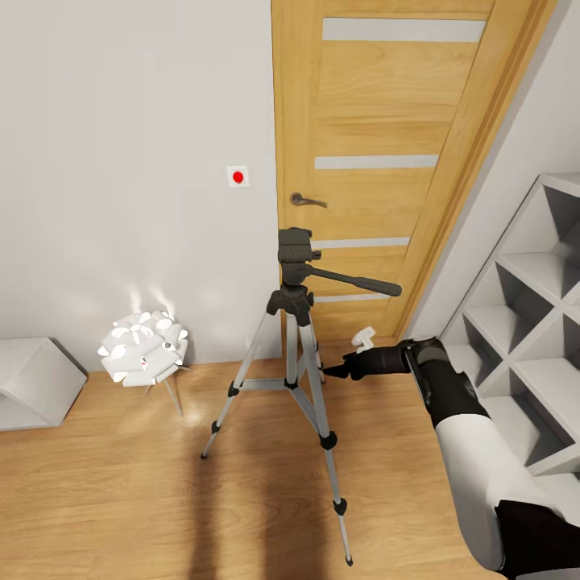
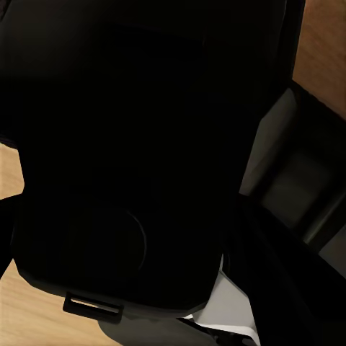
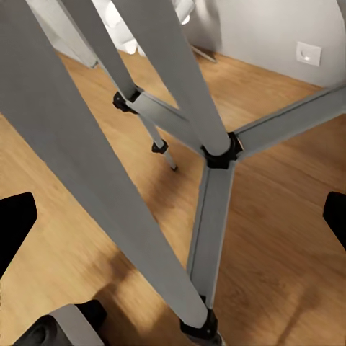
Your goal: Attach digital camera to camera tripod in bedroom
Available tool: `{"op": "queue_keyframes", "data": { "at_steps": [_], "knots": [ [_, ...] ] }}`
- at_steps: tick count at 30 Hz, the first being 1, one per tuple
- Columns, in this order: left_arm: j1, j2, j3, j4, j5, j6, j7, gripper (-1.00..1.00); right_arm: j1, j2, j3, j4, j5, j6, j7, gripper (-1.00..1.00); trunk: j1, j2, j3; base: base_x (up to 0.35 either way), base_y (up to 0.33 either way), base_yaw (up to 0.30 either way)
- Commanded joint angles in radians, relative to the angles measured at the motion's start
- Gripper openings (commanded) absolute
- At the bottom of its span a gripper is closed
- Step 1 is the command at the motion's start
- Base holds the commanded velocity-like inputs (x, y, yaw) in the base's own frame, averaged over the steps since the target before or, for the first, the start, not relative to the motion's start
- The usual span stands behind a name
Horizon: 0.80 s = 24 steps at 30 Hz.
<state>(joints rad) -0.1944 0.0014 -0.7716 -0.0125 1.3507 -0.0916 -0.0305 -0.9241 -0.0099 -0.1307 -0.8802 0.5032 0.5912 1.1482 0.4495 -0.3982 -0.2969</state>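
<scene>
The camera tripod [image 1: 292, 354] stands on the wood floor in front of the door, silver legs spread, pan handle [image 1: 354, 282] pointing right. On its black head sits a small black boxy block [image 1: 295, 244] as wide as the head. It looks like the tripod's own mount, and no red dot shows from here. My right gripper [image 1: 332, 373] is open, low beside the tripod's right leg at the height of the leg braces. In the right wrist view its fingertips [image 3: 14, 227] stand wide apart, with the legs [image 3: 216, 155] close ahead. The left wrist view is dark, black shapes close up.
A low white flower-shaped lamp [image 1: 145, 348] stands left of the tripod. The wooden door [image 1: 379, 145] is behind it, with a wall switch [image 1: 238, 176] beside it. White cube shelves [image 1: 532, 322] line the right, and a pale box [image 1: 32, 383] sits at the left edge.
</scene>
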Motion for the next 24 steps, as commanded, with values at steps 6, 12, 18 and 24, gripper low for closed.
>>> {"op": "queue_keyframes", "data": {
  "at_steps": [6,12,18,24],
  "knots": [
    [0.0,0.0,-0.008,0.0,0.01,-0.002,-0.005,-1.0,0.007,0.036,-0.003,0.009,0.006,0.003,0.006,1.0,0.001,-0.002,-0.002,0.0,0.0,0.0],
    [0.0,0.0,-0.008,0.0,0.01,-0.002,-0.005,-1.0,0.012,0.063,-0.004,0.088,0.009,-0.068,-0.046,1.0,0.001,-0.002,-0.002,0.0,0.0,0.0],
    [0.0,0.0,-0.008,0.0,0.01,-0.002,-0.005,-1.0,0.013,0.083,-0.005,0.111,0.008,-0.146,-0.093,1.0,0.001,-0.002,-0.002,0.0,0.0,0.0],
    [0.0,0.0,-0.008,0.0,0.01,-0.002,-0.004,-1.0,0.013,0.08,-0.007,0.105,0.008,-0.152,-0.097,1.0,0.001,-0.002,-0.002,0.0,0.0,0.0]
  ]
}}
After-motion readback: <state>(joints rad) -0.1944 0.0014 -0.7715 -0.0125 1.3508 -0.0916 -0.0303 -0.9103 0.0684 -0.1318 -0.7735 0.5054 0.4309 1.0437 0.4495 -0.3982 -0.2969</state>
